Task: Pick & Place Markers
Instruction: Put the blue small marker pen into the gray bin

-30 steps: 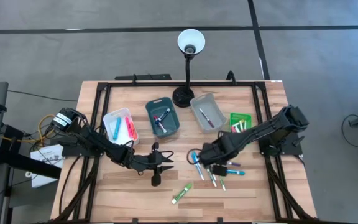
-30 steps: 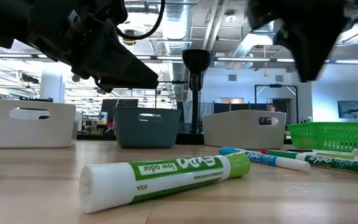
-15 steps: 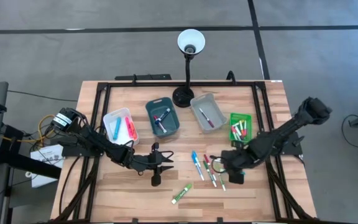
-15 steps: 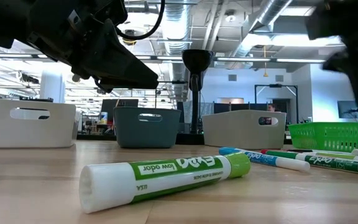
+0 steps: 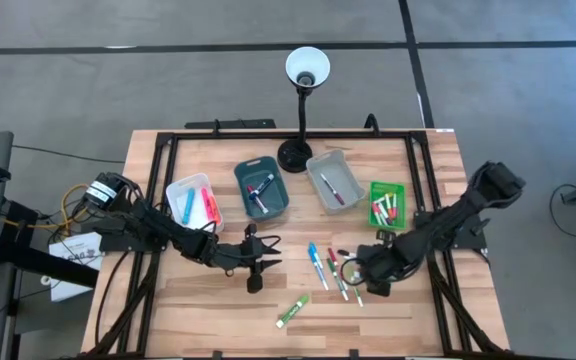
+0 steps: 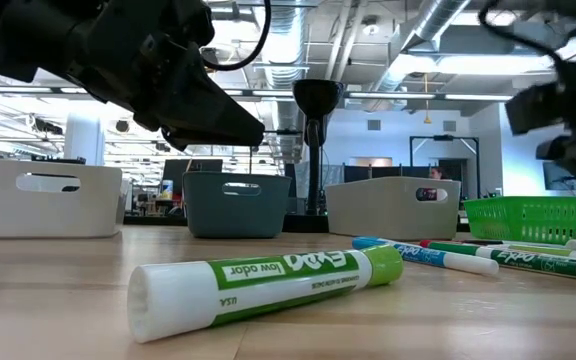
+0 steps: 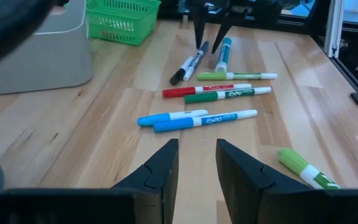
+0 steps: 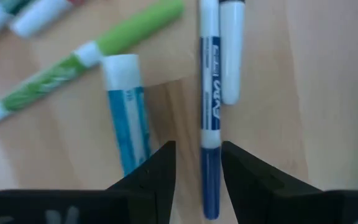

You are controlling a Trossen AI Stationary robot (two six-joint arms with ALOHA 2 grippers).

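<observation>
Several markers lie loose on the wooden table: two blue ones (image 7: 197,118), a red one (image 7: 204,91), a green one (image 7: 229,94), and a thick green one (image 6: 268,280) nearer the front edge. My left gripper (image 7: 197,168) is open and hovers left of this group (image 5: 265,266), pointing at it. My right gripper (image 8: 197,165) is open and low at the group's right end (image 5: 368,275). Its fingers stand on either side of a dark-blue-capped marker (image 8: 210,130); I see no touch. A cyan marker (image 8: 128,118) lies beside it.
At the table's far side stand a white bin (image 5: 193,203), a teal bin (image 5: 261,188) and a grey bin (image 5: 333,182), each with markers inside. A green basket (image 5: 388,203) of markers and a black desk lamp (image 5: 298,150) are there too. Bare wood lies along the near edge.
My right gripper has swept from the left part of the marker group toward the table's right and near edge, then settled low over the markers at the group's right end. The left gripper has edged slightly toward the markers.
</observation>
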